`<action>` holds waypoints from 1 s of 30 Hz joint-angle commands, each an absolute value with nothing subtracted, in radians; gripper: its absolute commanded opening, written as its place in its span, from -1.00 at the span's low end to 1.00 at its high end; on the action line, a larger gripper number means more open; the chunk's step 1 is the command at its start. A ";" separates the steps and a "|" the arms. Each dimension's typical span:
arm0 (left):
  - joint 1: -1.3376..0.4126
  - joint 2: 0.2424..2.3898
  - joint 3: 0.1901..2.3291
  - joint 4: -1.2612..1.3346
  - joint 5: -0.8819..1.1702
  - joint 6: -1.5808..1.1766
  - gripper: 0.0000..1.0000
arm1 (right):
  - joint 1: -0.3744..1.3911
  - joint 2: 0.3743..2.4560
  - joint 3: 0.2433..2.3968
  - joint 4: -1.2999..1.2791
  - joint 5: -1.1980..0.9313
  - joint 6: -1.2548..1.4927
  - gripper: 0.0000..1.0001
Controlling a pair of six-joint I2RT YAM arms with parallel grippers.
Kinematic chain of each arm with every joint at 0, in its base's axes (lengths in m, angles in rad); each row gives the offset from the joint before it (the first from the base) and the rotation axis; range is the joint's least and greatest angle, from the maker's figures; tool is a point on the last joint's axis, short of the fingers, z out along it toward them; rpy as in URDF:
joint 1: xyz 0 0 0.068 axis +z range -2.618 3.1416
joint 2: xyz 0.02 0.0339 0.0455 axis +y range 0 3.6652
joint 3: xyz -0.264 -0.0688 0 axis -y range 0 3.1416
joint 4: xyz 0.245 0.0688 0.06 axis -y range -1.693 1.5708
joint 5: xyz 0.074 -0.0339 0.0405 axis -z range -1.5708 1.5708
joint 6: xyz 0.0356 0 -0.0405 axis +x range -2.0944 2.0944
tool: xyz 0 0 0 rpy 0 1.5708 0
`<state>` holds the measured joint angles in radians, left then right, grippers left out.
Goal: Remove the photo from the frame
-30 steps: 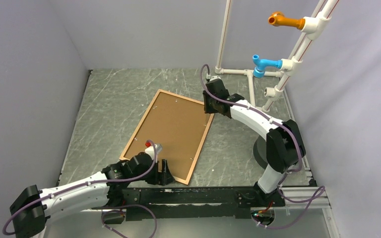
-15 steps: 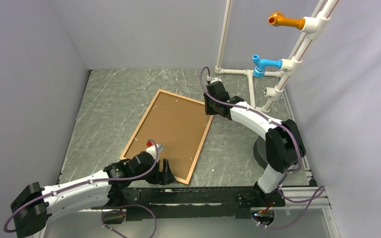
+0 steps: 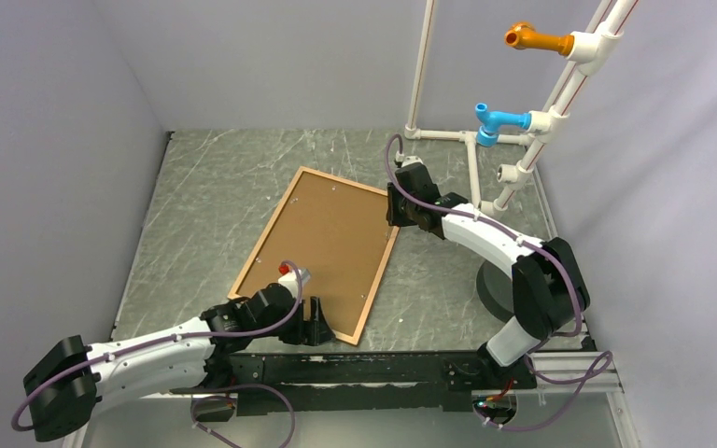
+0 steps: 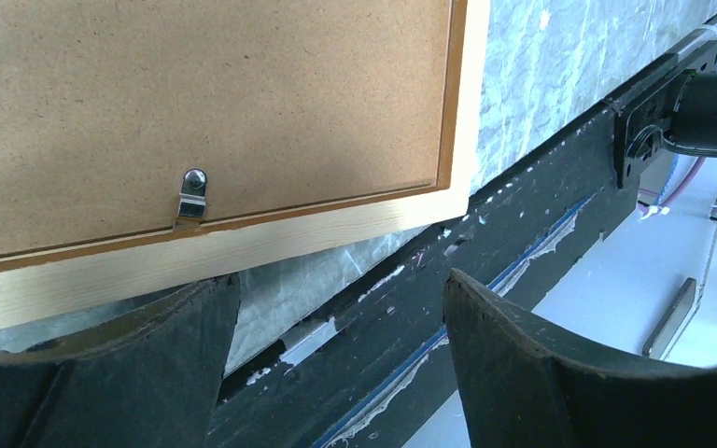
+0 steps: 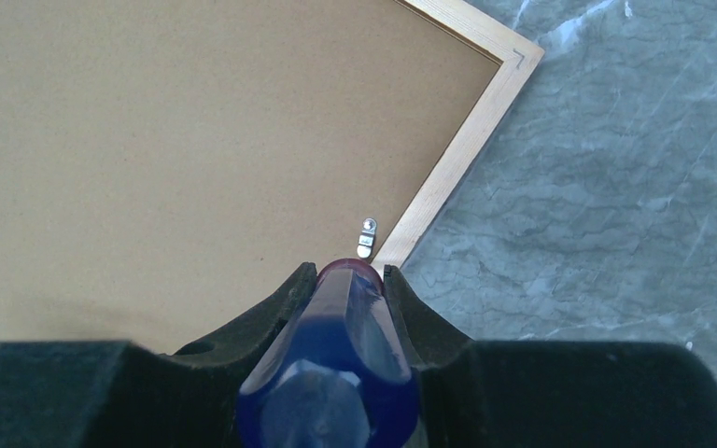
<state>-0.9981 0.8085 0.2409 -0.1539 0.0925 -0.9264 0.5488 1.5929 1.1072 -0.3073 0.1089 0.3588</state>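
The frame point(image 3: 374, 277) lies face down on the grey table, its pale wood rim around the light-brown backing board point(image 3: 322, 245) of the photo. The printed side is hidden. My left gripper point(image 3: 316, 325) is open and empty just off the frame's near corner. In the left wrist view point(image 4: 341, 289) the rim point(image 4: 243, 247) and a metal clip point(image 4: 189, 196) lie ahead of it. My right gripper point(image 3: 394, 213) is shut on a blue-handled tool point(image 5: 336, 364) above the frame's right edge. Another clip point(image 5: 366, 237) sits just beyond the tool's tip.
A white pipe rack point(image 3: 471, 154) with a blue fitting point(image 3: 497, 121) and an orange fitting point(image 3: 537, 39) stands at the back right. Grey walls close in the left and right. The black base rail point(image 3: 383, 369) runs along the near edge.
My right gripper has shifted slightly towards the near right along the frame's right edge, still holding the tool. My left gripper has edged a little right. The frame has not moved.
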 commanded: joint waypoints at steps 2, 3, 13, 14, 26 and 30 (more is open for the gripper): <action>-0.999 0.786 0.246 -0.080 0.081 -0.934 0.66 | 0.553 1.589 1.099 -0.313 0.101 0.368 -1.00; -0.998 0.783 0.247 -0.086 0.081 -0.933 0.66 | 0.555 1.587 1.108 -0.319 0.098 0.367 -1.00; -0.999 0.762 0.238 -0.099 0.080 -0.931 0.67 | 0.539 1.550 1.205 -0.349 0.140 0.309 -1.00; -0.999 0.767 0.238 -0.097 0.081 -0.931 0.67 | 0.531 1.565 1.219 -0.352 0.136 0.301 -1.00; -0.997 0.754 0.237 -0.113 0.077 -0.931 0.68 | 0.506 1.686 1.290 -0.354 0.143 0.273 -1.00; -0.998 0.751 0.236 -0.116 0.074 -0.930 0.68 | 0.506 1.668 1.240 -0.335 0.120 0.292 -1.00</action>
<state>-0.9981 0.7670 0.2340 -0.1524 0.0914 -0.9337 0.5091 1.6943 1.2484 -0.3611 0.1200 0.2901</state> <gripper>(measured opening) 0.839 0.297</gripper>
